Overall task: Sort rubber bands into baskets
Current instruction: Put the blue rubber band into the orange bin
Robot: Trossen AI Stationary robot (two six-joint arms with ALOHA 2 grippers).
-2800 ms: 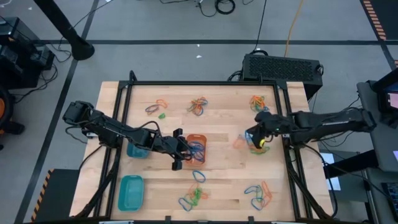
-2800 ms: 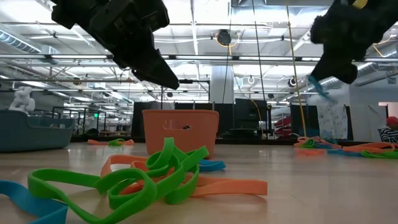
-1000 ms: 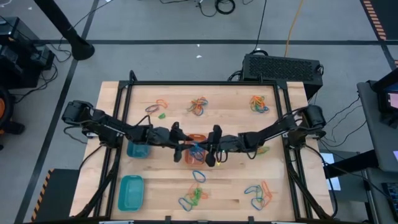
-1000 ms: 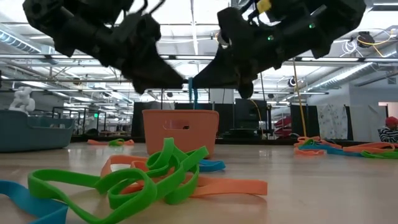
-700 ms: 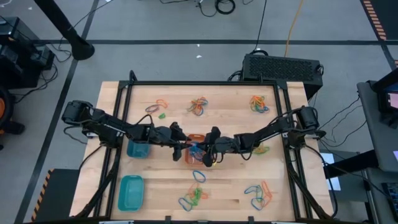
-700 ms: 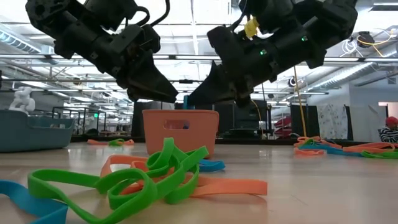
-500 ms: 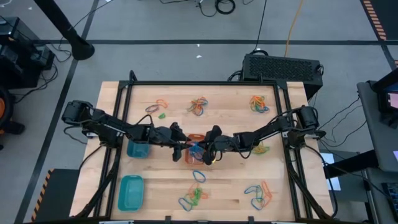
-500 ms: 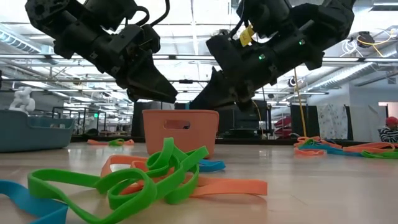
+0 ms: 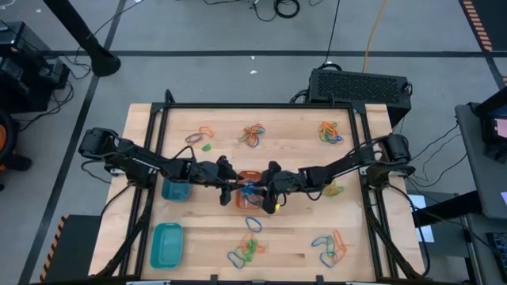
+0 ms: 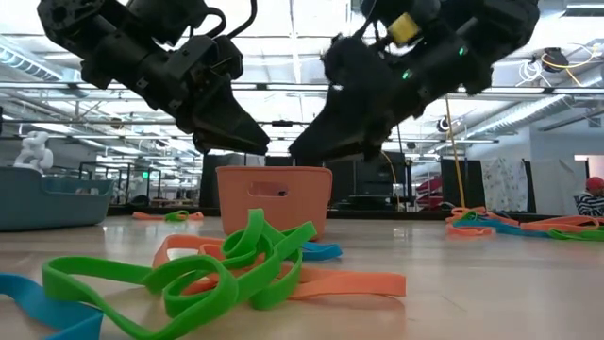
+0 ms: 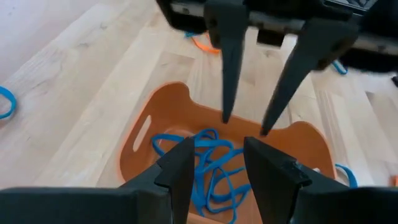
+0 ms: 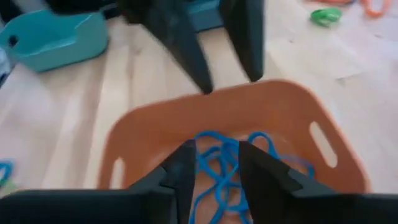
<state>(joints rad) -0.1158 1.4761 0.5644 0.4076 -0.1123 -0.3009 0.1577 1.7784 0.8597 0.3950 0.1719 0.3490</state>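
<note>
The right gripper [image 12: 213,163], over the orange rounded-rectangular plastic basket [image 9: 249,188] at mid-worktop, has just parted its fingers, and the blue band it carried now lies in the tangle of thin blue rubber bands [image 11: 208,167] inside, so another band is sorted. The left gripper [image 11: 214,160] hovers opposite, spread and empty. Soft green, orange and blue loops [image 10: 222,267] remain scattered on the pale wooden worktop [image 9: 293,226].

No readable text, label, brand, number or sign can be made out in any view; nothing legible is carried by the desk, the containers, the arms or the room behind.
</note>
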